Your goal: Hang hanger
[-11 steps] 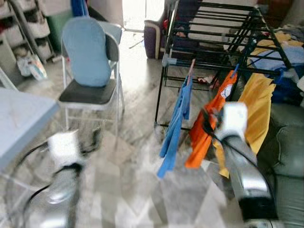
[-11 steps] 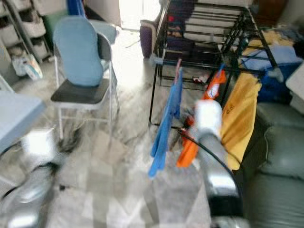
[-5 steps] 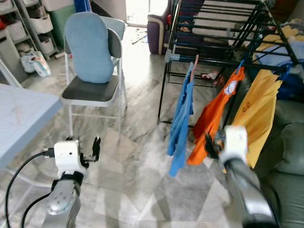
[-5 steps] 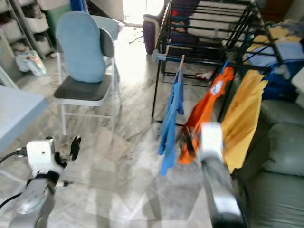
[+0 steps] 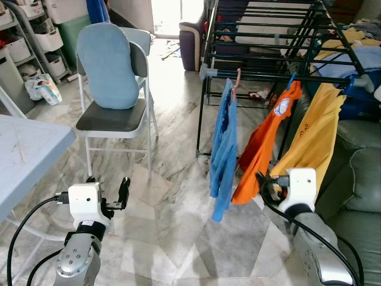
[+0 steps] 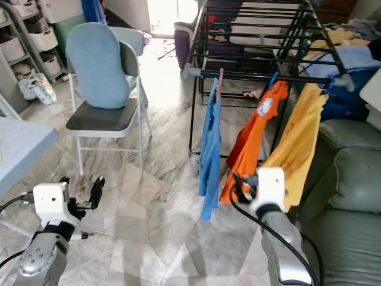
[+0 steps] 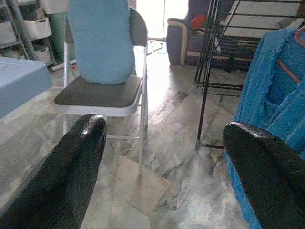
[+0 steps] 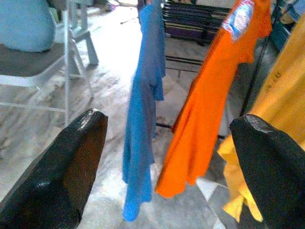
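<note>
Where the black drying rack (image 5: 280,42) ends at its near rail, three garments hang side by side on hangers: a blue shirt (image 5: 224,155) on a pink hanger (image 5: 237,80), an orange shirt (image 5: 265,143) on a blue hanger (image 5: 292,81), and a yellow cloth (image 5: 312,140) at the rack's right corner. The blue shirt's hem hangs free above the marble floor (image 5: 172,238), apart from the orange one beside it. My right gripper (image 8: 167,162) is raised low in front of the orange and yellow garments, its two black fingers (image 8: 66,167) spread wide apart with nothing between them; through the gap I see the blue and orange shirts. My left gripper (image 7: 162,176) is held low over the floor, fingers likewise spread and empty, pointing toward the folding chair (image 5: 116,113) with the blue cushion (image 5: 108,65) leaning on its back. Between the chair's legs and the rack's near upright lies an open strip of floor leading on toward the bright doorway. The corner of a pale table (image 5: 27,152) juts in on my left, close to my left arm. A grey-green sofa (image 5: 357,179) edges in on my right, just behind the yellow cloth. Shelving with bins (image 5: 30,42) stands beyond the chair.
</note>
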`<state>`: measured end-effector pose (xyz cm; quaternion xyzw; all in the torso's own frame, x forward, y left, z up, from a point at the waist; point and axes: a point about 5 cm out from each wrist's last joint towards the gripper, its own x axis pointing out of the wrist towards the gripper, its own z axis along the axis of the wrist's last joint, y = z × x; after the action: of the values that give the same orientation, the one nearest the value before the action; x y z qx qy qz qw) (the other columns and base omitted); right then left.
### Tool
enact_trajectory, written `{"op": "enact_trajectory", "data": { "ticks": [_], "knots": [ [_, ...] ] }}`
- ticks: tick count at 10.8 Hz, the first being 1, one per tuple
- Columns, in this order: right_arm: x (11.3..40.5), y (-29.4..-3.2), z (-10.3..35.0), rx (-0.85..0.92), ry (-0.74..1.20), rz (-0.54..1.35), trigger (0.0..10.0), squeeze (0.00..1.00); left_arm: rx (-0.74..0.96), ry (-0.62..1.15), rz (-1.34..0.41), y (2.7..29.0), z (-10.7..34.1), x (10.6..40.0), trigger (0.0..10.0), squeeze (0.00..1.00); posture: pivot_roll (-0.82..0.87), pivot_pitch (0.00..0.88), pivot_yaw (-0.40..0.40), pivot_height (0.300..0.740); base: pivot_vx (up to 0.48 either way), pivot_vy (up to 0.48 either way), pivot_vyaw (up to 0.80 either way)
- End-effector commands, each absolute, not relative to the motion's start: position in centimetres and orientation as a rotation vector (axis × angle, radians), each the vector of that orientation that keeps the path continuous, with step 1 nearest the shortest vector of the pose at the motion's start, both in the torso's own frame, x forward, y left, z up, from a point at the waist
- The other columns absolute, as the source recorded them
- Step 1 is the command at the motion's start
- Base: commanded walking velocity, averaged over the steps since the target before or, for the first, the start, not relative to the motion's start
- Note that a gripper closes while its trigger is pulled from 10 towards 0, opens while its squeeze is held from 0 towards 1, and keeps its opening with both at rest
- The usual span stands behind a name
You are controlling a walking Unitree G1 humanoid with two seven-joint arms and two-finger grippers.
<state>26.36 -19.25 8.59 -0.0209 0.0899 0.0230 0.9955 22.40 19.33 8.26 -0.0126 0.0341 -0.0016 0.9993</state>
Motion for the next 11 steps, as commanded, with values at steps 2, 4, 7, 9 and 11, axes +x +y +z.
{"op": "enact_trajectory", "data": {
  "ticks": [2, 4, 7, 9, 11],
  "knots": [
    [26.1, -19.3, 8.2, -0.025, 0.209, 0.027, 10.0, 0.0, -0.032, 0.067, -0.004, 19.5, 8.5, 22.6, 10.0, 0.0, -0.07, 0.0, 0.011, 0.74, 0.0, 0.0, 0.0],
    [26.4, -18.6, 8.2, -0.023, 0.22, 0.056, 10.0, 0.0, -0.036, 0.063, -0.007, 19.4, 8.6, 22.8, 10.0, 0.0, -0.07, 0.0, 0.012, 0.74, 0.253, 0.0, 0.0],
    [26.4, -18.4, 8.4, 0.009, 0.213, 0.06, 10.0, 0.0, -0.031, 0.05, -0.033, 19.2, 9.0, 23.5, 10.0, 0.0, -0.08, 0.0, 0.026, 0.74, 0.331, 0.165, 0.0],
    [25.9, -18.9, 8.2, -0.01, 0.22, 0.03, 10.0, 0.0, -0.036, 0.052, -0.063, 18.7, 8.9, 23.5, 10.0, 0.0, -0.09, 0.0, 0.039, 0.74, 0.403, 0.249, 0.0],
    [25.9, -18.8, 8.0, -0.021, 0.224, 0.033, 10.0, 0.0, -0.033, 0.057, -0.074, 18.5, 8.8, 23.6, 10.0, 0.0, -0.09, 0.0, 0.041, 0.74, 0.412, 0.246, 0.0]
  ]
}}
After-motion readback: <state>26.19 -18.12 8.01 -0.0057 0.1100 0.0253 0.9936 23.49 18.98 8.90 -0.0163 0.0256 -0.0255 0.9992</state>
